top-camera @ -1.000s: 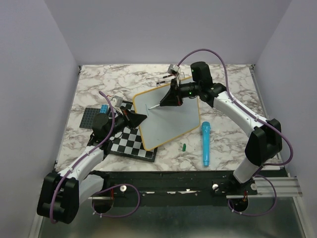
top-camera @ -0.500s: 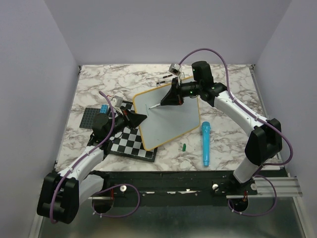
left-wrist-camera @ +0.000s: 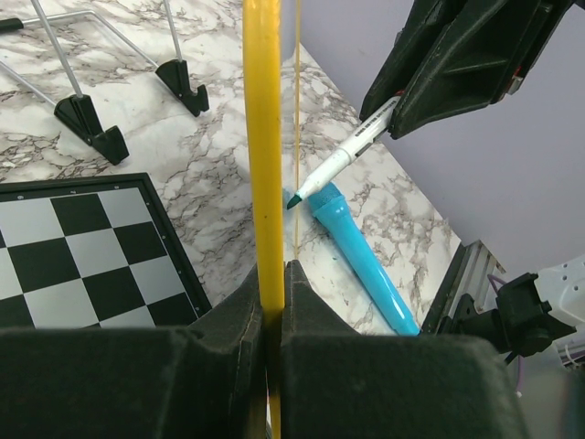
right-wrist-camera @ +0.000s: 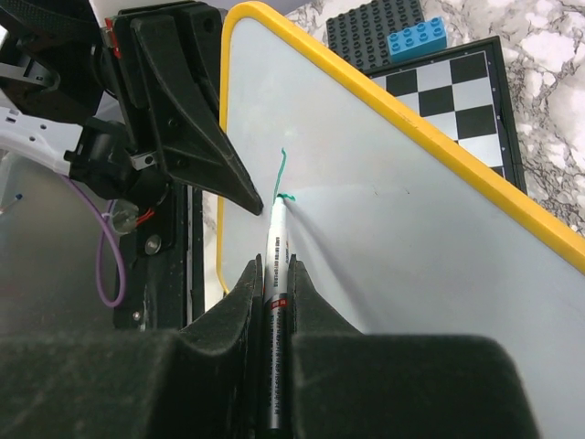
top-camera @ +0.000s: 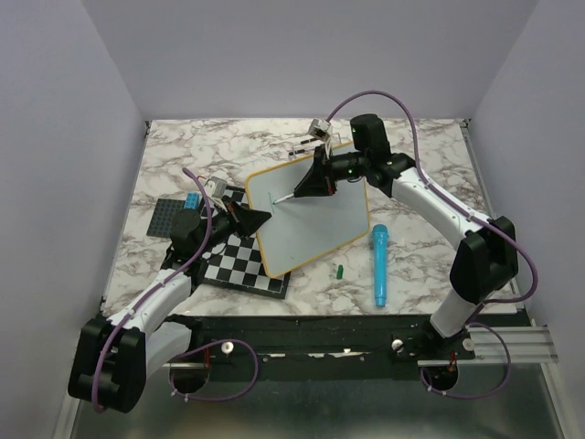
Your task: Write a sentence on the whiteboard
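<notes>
The whiteboard (top-camera: 315,215), white with a yellow frame (left-wrist-camera: 262,137), stands tilted up over the table. My left gripper (top-camera: 259,219) (left-wrist-camera: 272,274) is shut on its left edge. My right gripper (top-camera: 308,186) (right-wrist-camera: 274,270) is shut on a white marker (right-wrist-camera: 277,265) (left-wrist-camera: 352,151). The marker's green tip touches the board near its upper left corner (top-camera: 274,199). Of the sentence, only a short green stroke (right-wrist-camera: 283,172) with a small hook at the tip shows on the white surface (right-wrist-camera: 420,238).
A black-and-white checkered board (top-camera: 239,265) lies under the whiteboard's lower left. A dark stud plate with a blue brick (top-camera: 175,212) is left of it. A cyan pen-shaped thing (top-camera: 378,265) and a small green cap (top-camera: 338,271) lie to the right. A wire stand (left-wrist-camera: 87,114) sits behind.
The right arm has shifted slightly left and to the front, and the marker tip has moved a little on the board. The left arm and the whiteboard have stayed still.
</notes>
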Controlling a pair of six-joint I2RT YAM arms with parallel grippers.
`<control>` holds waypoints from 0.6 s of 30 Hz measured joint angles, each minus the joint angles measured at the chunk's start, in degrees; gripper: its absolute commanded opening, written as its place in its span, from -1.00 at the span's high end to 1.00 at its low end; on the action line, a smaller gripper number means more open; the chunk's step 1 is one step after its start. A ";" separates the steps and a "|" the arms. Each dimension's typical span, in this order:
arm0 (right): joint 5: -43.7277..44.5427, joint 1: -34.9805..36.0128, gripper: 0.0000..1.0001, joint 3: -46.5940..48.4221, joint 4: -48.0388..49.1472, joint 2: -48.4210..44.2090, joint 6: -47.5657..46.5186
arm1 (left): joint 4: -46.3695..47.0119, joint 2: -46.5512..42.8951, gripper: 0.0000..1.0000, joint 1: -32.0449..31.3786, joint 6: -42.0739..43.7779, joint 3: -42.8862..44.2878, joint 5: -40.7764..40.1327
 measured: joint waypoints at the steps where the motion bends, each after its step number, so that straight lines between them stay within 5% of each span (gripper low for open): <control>1: -0.02 0.09 0.99 0.00 0.00 0.04 0.11 | 0.00 0.00 1.00 0.00 0.00 0.00 0.00; 18: 0.39 0.48 0.99 0.50 -0.13 0.68 0.70 | 0.00 0.02 1.00 0.00 -0.02 0.00 0.00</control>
